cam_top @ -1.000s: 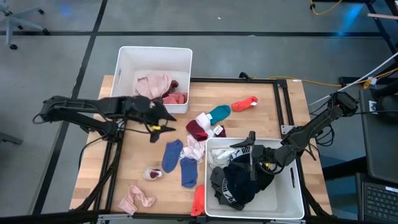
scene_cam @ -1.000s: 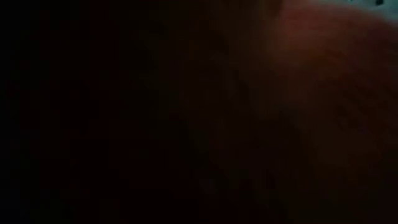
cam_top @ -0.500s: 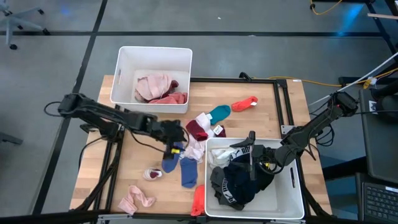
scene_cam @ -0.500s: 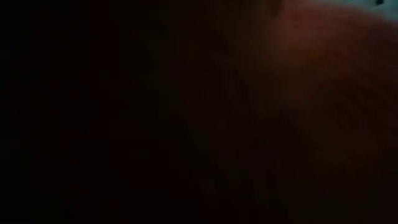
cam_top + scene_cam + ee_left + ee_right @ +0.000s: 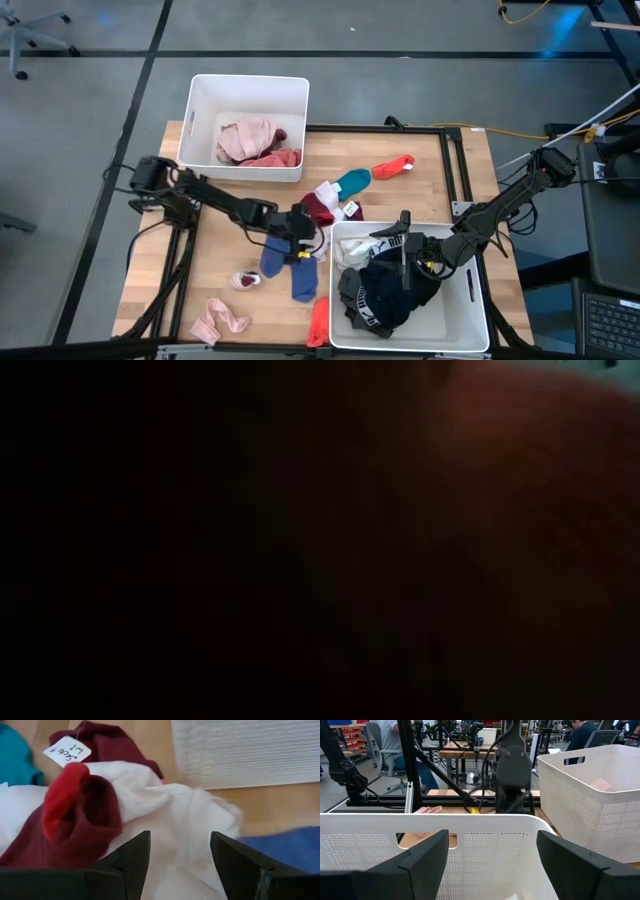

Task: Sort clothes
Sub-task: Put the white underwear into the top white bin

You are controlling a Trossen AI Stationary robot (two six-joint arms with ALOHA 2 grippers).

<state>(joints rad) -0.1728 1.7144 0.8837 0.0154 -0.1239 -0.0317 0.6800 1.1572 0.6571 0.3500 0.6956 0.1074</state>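
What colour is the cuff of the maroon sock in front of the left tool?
Bright red, on the maroon sock; the left wrist view shows it best.

A robotics lab or workshop is shown: a wooden table [image 5: 230, 270] framed in black aluminium rails is set on a grey floor, cables [image 5: 530, 14] are trailed across it, and benches [image 5: 465, 750] crowded with equipment and seated people [image 5: 395, 740] are seen behind.
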